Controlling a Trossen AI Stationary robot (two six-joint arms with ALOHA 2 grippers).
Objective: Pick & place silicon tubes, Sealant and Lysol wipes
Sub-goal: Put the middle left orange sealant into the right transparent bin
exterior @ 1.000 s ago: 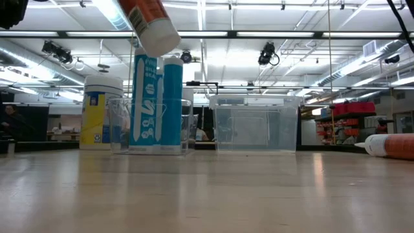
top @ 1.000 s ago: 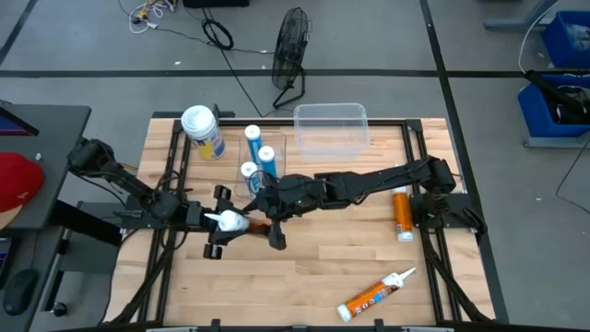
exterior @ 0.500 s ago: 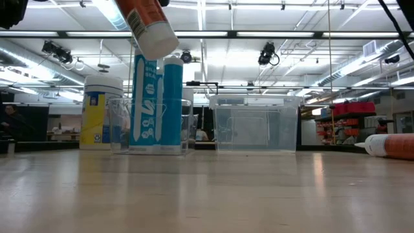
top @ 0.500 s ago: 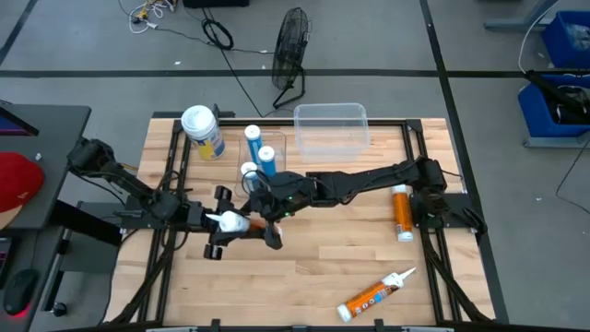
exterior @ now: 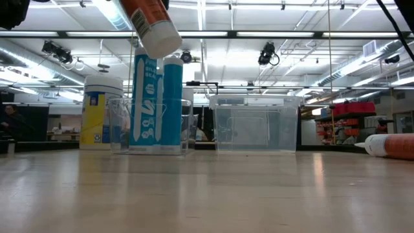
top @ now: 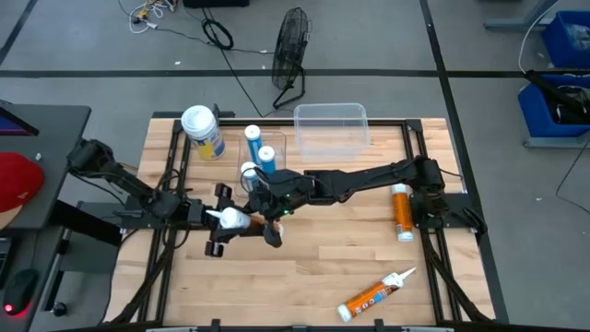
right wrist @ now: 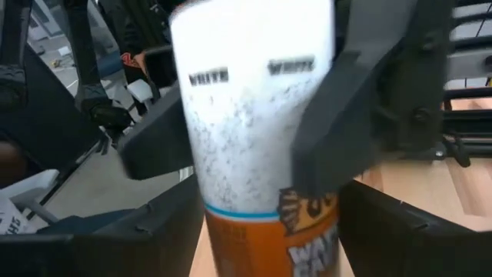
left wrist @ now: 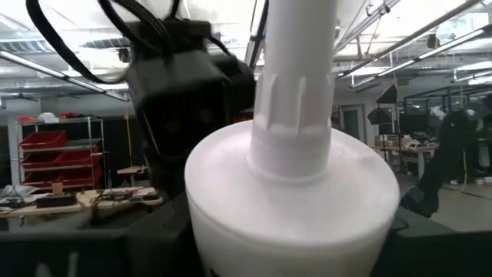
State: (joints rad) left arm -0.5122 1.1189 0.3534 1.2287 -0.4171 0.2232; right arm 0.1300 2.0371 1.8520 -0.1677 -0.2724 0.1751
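Change: right hand [top: 265,224] has slid slightly toward the left hand [top: 221,221] since a second ago; held tube [exterior: 150,24] hardly shifted.
Hands: both clamp one orange-and-white sealant tube above the counter [top: 313,267].
Wipes: yellow-and-blue canister [top: 204,132] upright at the far left corner.
Room: black fan [top: 291,46] on the floor beyond.

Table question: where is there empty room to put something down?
Bare wood lies between the grippers and the orange tube at the front edge, and also in the front left corner. It is crowded at the back, around the wipes, blue tubes and clear bin.
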